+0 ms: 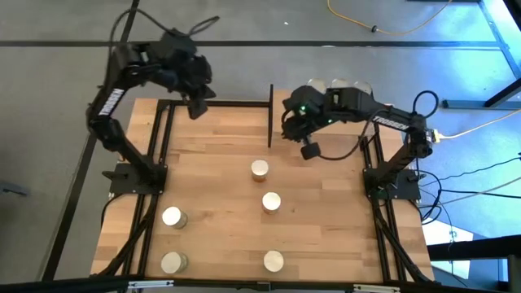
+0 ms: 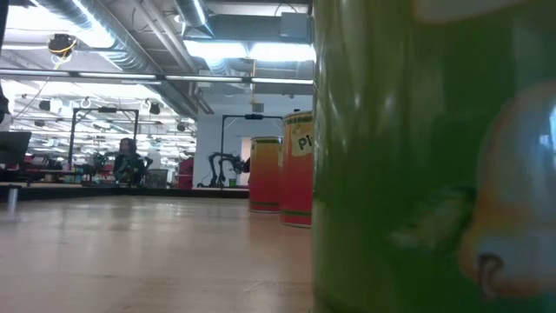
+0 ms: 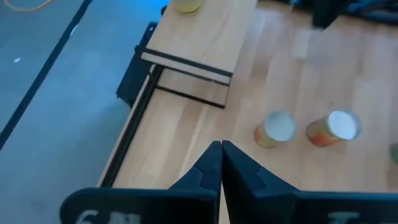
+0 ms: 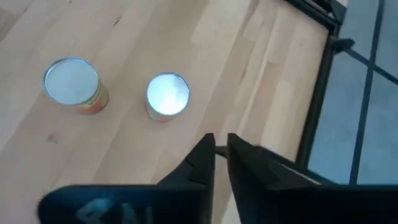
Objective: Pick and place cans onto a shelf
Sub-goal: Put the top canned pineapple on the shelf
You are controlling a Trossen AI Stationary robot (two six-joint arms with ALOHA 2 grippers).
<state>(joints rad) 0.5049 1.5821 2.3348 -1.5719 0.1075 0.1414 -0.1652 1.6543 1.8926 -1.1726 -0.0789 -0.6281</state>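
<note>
Five cans stand upright on the tabletop: two in the middle [image 1: 259, 168] [image 1: 271, 201] and three near the front [image 1: 172, 216] [image 1: 172, 262] [image 1: 273, 260]. The shelf [image 3: 199, 37], a light-wood board in a black frame, stands at the far right and carries a yellow can [image 3: 186, 5]. Its black upright panel [image 1: 271, 114] shows in the high view, with pale can tops [image 1: 338, 82] behind my right arm. My left gripper [image 3: 221, 149] hangs shut and empty over the far left corner. My right gripper [image 4: 221, 146] hangs beside the shelf above the two middle cans [image 4: 168, 96] [image 4: 71, 84], its fingers a narrow gap apart with nothing between them.
In the low view a green can [image 2: 417, 156] stands right in front of the camera, with two orange-red cans [image 2: 265, 174] [image 2: 298, 169] farther back. Black frame rails [image 1: 155, 171] [image 1: 374, 163] run along the table's left and right sides. Bare wood lies between the cans.
</note>
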